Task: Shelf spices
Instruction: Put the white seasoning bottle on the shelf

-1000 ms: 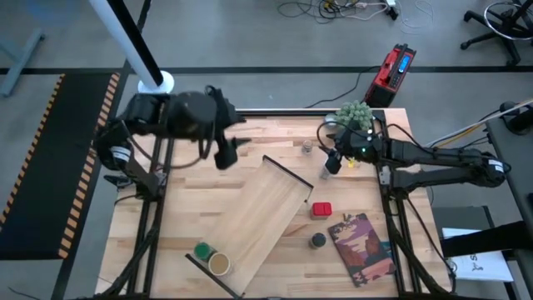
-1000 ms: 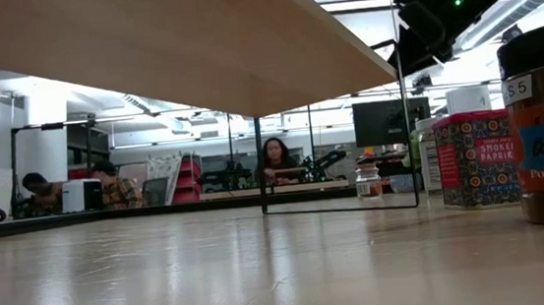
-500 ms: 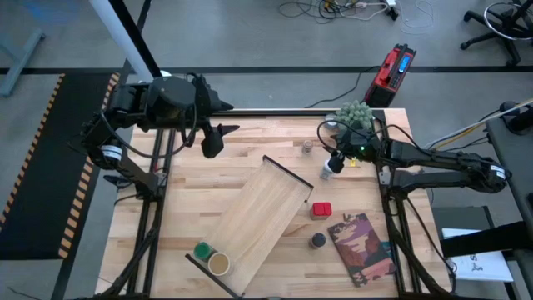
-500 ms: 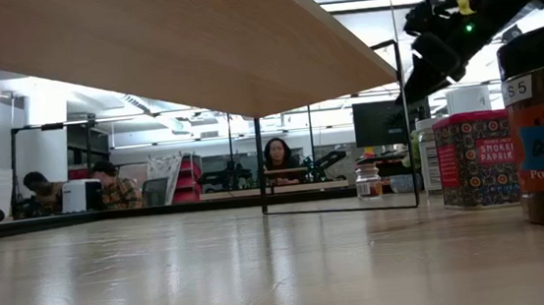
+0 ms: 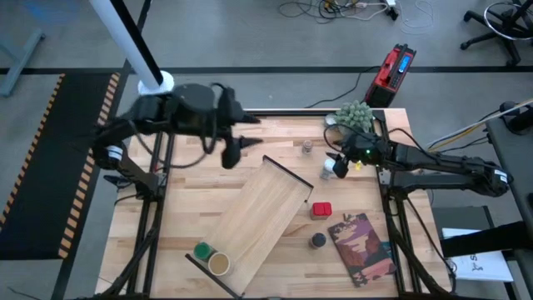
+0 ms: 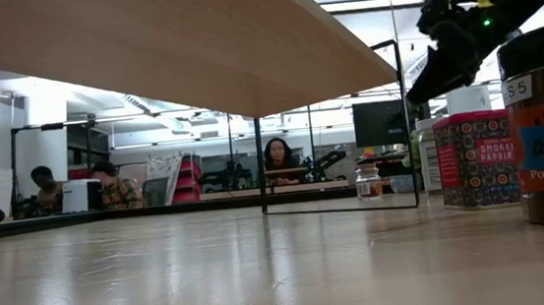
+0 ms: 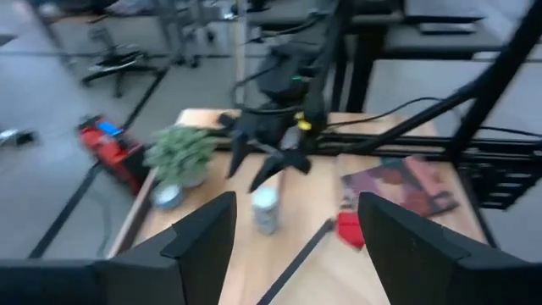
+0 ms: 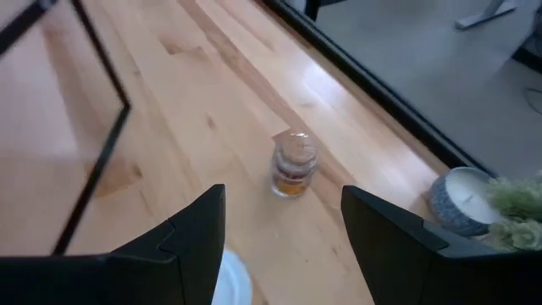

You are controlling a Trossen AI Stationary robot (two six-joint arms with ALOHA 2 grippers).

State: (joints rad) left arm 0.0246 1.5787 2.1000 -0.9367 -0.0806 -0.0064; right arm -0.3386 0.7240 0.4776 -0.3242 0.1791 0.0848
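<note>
My right gripper (image 5: 333, 162) hangs open over the white-topped jar (image 5: 327, 169); in the right wrist view its fingers (image 8: 188, 246) flank the white lid (image 8: 227, 286) from above. The clear glass jar (image 8: 294, 163) stands just beyond it. The red squarish jar (image 5: 321, 210) and the black-topped jar (image 5: 318, 241) stand on the table right of the shelf (image 5: 258, 218). The green-topped jar (image 5: 201, 250) and the tan-topped jar (image 5: 219, 264) stand on the shelf's near end. My left gripper (image 5: 232, 153) hovers open off the shelf's far end.
The fuzzy green plant (image 5: 356, 115) and a small candle bowl (image 8: 461, 200) sit at the far right corner. The reddish-brown book (image 5: 360, 247) lies near the right edge. The shelf lies slantwise across the table's middle. Bare wood stretches left of it.
My left gripper swung toward the table's left edge, then back toward the right, and ends near the shelf's far end. My right gripper sank slightly over the white-topped jar and drew a little toward the right edge. The jars stayed put.
</note>
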